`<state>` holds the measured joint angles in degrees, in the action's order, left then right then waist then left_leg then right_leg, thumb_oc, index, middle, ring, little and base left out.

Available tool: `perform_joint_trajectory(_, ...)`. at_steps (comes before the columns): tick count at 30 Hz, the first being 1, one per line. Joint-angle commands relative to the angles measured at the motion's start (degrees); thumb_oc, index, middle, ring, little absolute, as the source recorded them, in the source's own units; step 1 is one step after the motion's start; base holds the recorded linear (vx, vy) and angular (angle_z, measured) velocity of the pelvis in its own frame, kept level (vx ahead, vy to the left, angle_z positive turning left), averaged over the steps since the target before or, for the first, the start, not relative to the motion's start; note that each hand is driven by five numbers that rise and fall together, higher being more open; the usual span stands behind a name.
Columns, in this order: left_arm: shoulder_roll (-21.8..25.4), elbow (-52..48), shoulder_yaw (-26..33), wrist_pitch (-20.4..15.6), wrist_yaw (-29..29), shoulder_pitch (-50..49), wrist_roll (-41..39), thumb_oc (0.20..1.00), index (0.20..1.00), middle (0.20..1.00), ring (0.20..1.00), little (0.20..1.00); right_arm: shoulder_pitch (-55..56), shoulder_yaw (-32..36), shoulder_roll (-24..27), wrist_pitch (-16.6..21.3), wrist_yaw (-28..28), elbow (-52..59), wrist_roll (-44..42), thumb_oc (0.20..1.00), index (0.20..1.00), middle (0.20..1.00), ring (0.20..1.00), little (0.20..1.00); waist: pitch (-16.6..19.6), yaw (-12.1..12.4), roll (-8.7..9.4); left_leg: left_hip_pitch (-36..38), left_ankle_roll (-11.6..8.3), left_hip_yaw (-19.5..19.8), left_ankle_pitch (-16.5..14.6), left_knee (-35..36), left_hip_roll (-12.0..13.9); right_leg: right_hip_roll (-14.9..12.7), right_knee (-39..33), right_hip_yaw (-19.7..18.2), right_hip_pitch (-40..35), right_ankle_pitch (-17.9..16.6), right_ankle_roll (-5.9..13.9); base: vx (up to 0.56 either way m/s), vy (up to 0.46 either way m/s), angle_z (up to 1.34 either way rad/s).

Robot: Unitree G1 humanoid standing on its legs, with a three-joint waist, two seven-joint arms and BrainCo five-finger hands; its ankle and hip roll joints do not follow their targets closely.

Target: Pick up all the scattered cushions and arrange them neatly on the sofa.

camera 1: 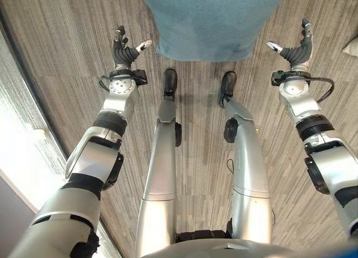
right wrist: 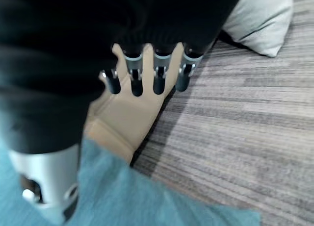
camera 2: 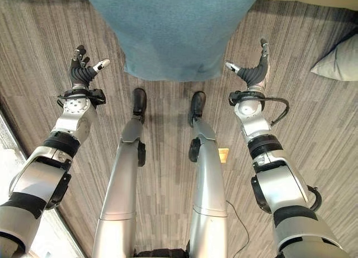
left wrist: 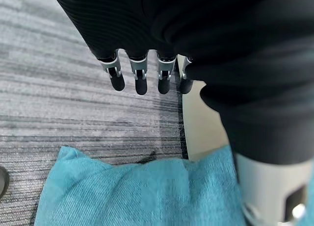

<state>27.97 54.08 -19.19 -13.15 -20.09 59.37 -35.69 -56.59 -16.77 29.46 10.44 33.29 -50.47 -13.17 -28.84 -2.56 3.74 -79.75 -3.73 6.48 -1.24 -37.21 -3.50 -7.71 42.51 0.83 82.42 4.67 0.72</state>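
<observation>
A teal cushion (camera 1: 212,23) lies on the striped grey carpet just ahead, between my two hands. My left hand (camera 1: 124,51) is held up to the left of it, open, fingers straight and thumb spread, a short gap from the cushion's edge. On the cushion's other side my right hand (camera 1: 296,52) is open in the same way and holds nothing. The left wrist view shows the teal cushion (left wrist: 132,191) below the straight fingers (left wrist: 140,79). A second, light grey cushion (camera 2: 341,59) lies on the floor at the far right.
The sofa's beige base (right wrist: 127,113) stands beyond the teal cushion, past my right hand's fingers (right wrist: 157,76), and the sofa base (left wrist: 203,123) also appears in the left wrist view. A pale wall or ledge (camera 1: 22,151) runs along the left side.
</observation>
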Motion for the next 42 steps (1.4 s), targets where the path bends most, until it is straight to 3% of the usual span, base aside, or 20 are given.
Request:
perform_joint_trajectory(1, 0.58, -0.04, 2.48, -2.84, 0.08, -5.56, -4.07, 1.0, 1.0, 1.0, 1.0, 1.0, 5.1, -1.87, 0.6, 3.79, -0.55, 2.56, -5.03, 1.0, 1.0, 1.0, 1.0, 1.0, 7.43, -0.46, -1.75, -1.38, 3.12, 0.28, -8.26, -4.85, -1.47, 1.73, -0.22, -0.61, -0.1, 2.49, 2.89, 0.05, -0.071, -0.14)
perform_joint_trajectory(8, 2.3, 0.57, -1.2, -2.18, 0.36, 3.01, -4.86, 1.0, 1.0, 1.0, 1.0, 1.0, -1.14, -4.43, 1.79, 5.3, -2.49, 1.93, -10.61, 1.0, 1.0, 1.0, 1.0, 1.0, 6.82, -1.22, -2.1, -8.95, 2.55, 0.46, -7.72, -7.52, -0.81, 2.32, 2.8, 0.12, 7.36, 2.66, 3.37, 0.06, -0.084, -0.03)
perform_joint_trajectory(16, 3.53, -0.07, -6.67, -2.43, 2.23, 11.75, -6.16, 1.0, 1.0, 1.0, 1.0, 1.0, -12.45, -11.87, 2.25, 6.95, -8.02, 1.2, -17.44, 1.0, 1.0, 1.0, 1.0, 1.0, 3.36, -0.13, -3.35, -10.14, 1.93, 2.08, -6.88, -10.03, -0.35, 2.94, 4.28, 1.78, 7.53, 2.87, 3.46, 0.02, -0.037, -0.02)
perform_joint_trajectory(22, 2.96, -0.29, -10.47, -2.85, 3.01, 16.34, -6.96, 1.0, 1.0, 1.0, 1.0, 1.0, -20.45, -20.45, 0.01, 5.91, -10.45, 1.19, -16.02, 1.0, 1.0, 1.0, 1.0, 1.0, 1.38, 0.66, -3.41, -10.2, 1.51, 2.35, -6.67, -11.25, -0.25, 3.13, 5.62, 2.08, 7.53, 2.64, 3.28, 0.0, -0.023, -0.01)
perform_joint_trajectory(29, -1.45, 1.67, -15.19, -1.32, 1.75, 22.72, -7.56, 1.0, 1.0, 1.0, 1.0, 1.0, -27.49, -25.58, -8.87, 3.49, -8.22, -1.65, -12.39, 1.0, 1.0, 1.0, 1.0, 1.0, 0.54, 1.52, -4.54, -10.21, 1.42, 2.54, -6.13, -11.44, -0.42, 3.01, 5.96, 2.5, 7.53, 2.81, 3.04, 0.0, 0.0, 0.0)
perform_joint_trajectory(39, -6.05, 9.33, -16.98, 4.09, -3.2, 30.03, 0.36, 1.0, 1.0, 1.0, 1.0, 1.0, -28.91, -24.26, -10.18, 2.43, -5.21, 2.32, -10.42, 1.0, 1.0, 1.0, 1.0, 1.0, 1.57, 1.15, -4.16, -10.21, 1.24, 2.6, -5.64, -10.7, -0.62, 3.69, 5.77, 2.4, 7.53, 2.52, 3.15, 0.0, -0.011, 0.03)
perform_joint_trajectory(40, -6.37, 9.19, -17.46, 4.35, -3.39, 30.49, 0.88, 0.94, 0.94, 0.94, 0.94, 0.94, -29.23, -23.91, -10.11, 2.7, -4.97, 2.96, -10.74, 0.595, 0.595, 0.595, 0.595, 0.595, 1.59, 1.14, -4.27, -10.21, 1.24, 2.65, -5.66, -10.89, -0.45, 3.79, 5.87, 2.45, 7.53, 2.63, 3.14, 0.02, 0.014, -0.03)
perform_joint_trajectory(41, -6.45, 9.16, -17.93, 4.55, -3.36, 30.88, 0.92, 0.561, 0.561, 0.561, 0.561, 0.561, -29.42, -23.68, -10.12, 2.94, -4.85, 3.34, -11.21, 0.366, 0.366, 0.366, 0.366, 0.366, 1.59, 1.11, -4.36, -10.21, 1.24, 2.75, -5.65, -11.0, -0.35, 3.85, 5.92, 2.55, 7.53, 2.7, 3.13, 0.02, 0.012, -0.03)
perform_joint_trajectory(42, -6.43, 8.65, -18.29, 4.53, -3.33, 31.02, 0.73, 0.2, 0.2, 0.2, 0.2, 0.2, -29.53, -22.96, -10.09, 3.43, -4.47, 4.37, -12.12, 0.2, 0.2, 0.2, 0.2, 0.2, 1.54, 1.06, -4.57, -10.21, 1.29, 2.87, -5.72, -11.25, -0.28, 3.95, 6.05, 2.59, 7.53, 2.76, 3.13, 0.0, 0.0, 0.0)
